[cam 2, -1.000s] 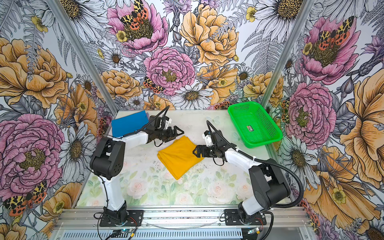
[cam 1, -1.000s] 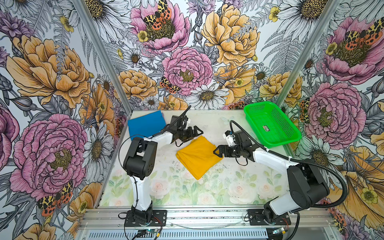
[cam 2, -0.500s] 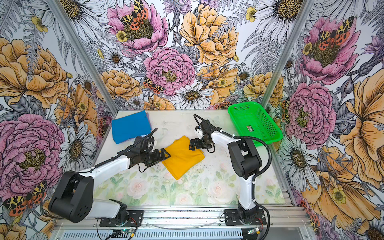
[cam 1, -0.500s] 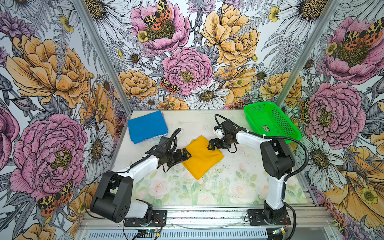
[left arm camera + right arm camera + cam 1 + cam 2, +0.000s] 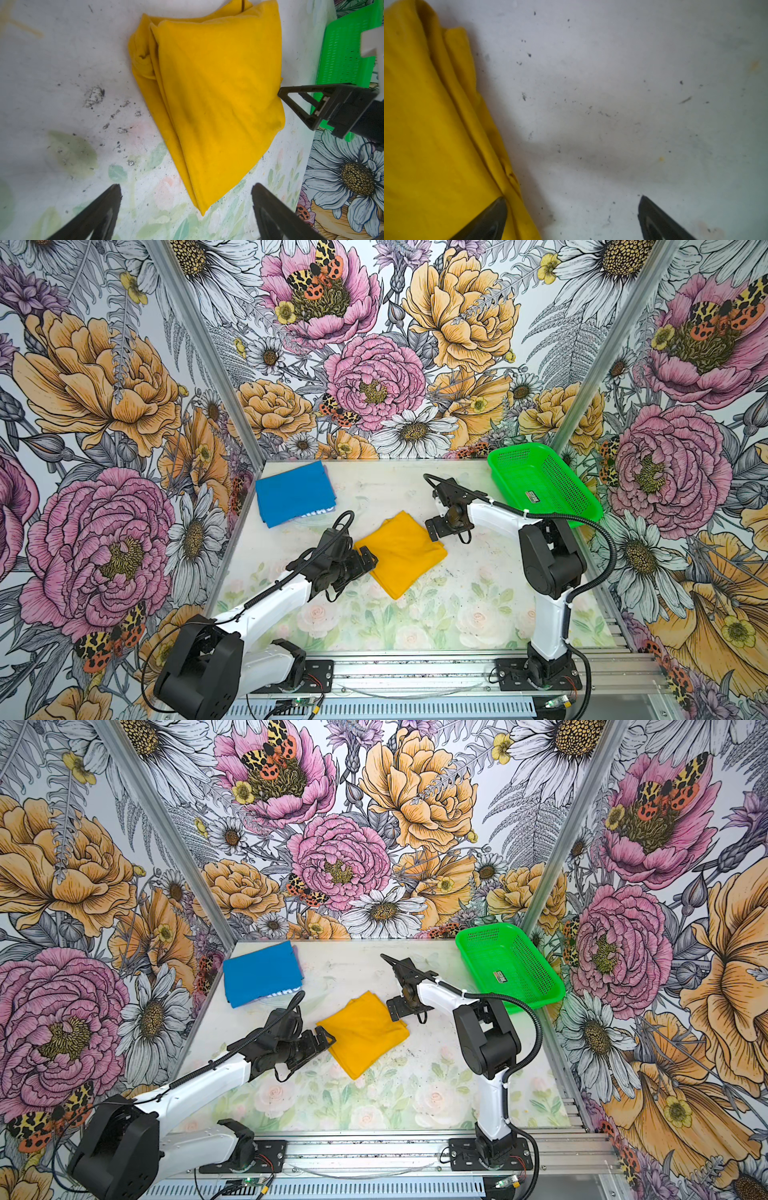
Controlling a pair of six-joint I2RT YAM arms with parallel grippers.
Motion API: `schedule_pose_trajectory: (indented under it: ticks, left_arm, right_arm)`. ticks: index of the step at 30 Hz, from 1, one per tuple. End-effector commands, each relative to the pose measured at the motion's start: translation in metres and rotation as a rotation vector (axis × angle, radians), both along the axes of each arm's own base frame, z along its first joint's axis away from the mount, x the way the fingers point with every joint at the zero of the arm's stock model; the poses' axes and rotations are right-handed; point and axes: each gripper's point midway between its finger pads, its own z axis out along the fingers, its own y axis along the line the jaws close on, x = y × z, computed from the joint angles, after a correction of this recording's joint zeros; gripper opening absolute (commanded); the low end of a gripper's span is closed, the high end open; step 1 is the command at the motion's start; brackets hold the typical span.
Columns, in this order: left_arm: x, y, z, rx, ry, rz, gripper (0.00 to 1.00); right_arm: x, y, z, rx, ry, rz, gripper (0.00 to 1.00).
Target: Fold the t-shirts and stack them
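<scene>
The mustard-yellow t-shirt (image 5: 401, 551) (image 5: 363, 1031) lies folded mid-table. The bright blue t-shirt (image 5: 295, 493) (image 5: 262, 973) lies folded flat at the back left. My left gripper (image 5: 368, 562) (image 5: 326, 1040) is open, low at the yellow shirt's left corner. In the left wrist view the yellow shirt's front corner (image 5: 214, 93) points into the gap of the left gripper (image 5: 186, 193). My right gripper (image 5: 434, 529) (image 5: 395, 1009) is open at the shirt's back right edge. In the right wrist view the right gripper (image 5: 572, 205) has one finger over the yellow cloth (image 5: 436, 135) and the other over bare table.
A bright green perforated basket (image 5: 544, 485) (image 5: 511, 965) (image 5: 349, 52) stands at the back right, tilted against the wall. The floral table top (image 5: 415, 626) is scuffed. Flower-printed walls close in three sides.
The left gripper swung from the yellow shirt's back edge round to its left corner. The right gripper moved from the shirt's right side to its back right edge. Both shirts stayed put.
</scene>
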Motion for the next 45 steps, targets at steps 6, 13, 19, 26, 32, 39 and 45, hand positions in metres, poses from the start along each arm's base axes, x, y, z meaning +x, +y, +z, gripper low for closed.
schedule_pose_trajectory:
  ticks: [6,13,19,26,32,39,45]
  left_arm:
    - [0.016,-0.020,-0.006,0.023,0.042,0.084,0.99]
    - [0.022,-0.032,-0.025,0.035,0.094,0.157,0.99]
    - [0.027,-0.041,-0.041,0.011,0.105,0.210,0.99]
    - [0.034,-0.081,-0.062,-0.042,0.130,0.141,0.99]
    - [0.027,-0.108,-0.080,-0.046,0.168,0.046,0.99]
    - [0.013,-0.109,-0.093,-0.069,0.175,0.017,0.79]
    - [0.001,-0.100,-0.100,-0.072,0.176,0.003,0.36]
  right_arm:
    - [-0.023,0.005,-0.031,-0.204,0.060,0.121,0.99]
    - [-0.047,0.018,-0.035,-0.185,0.088,0.166,0.99]
    - [-0.067,0.031,-0.037,-0.136,0.104,0.191,0.99]
    - [-0.088,0.046,-0.043,-0.083,0.113,0.215,0.99]
    - [-0.093,0.056,-0.045,-0.026,0.107,0.222,0.99]
    - [-0.096,0.080,-0.042,0.122,0.119,0.209,0.99]
    - [-0.094,0.066,-0.047,0.150,0.129,0.075,0.99]
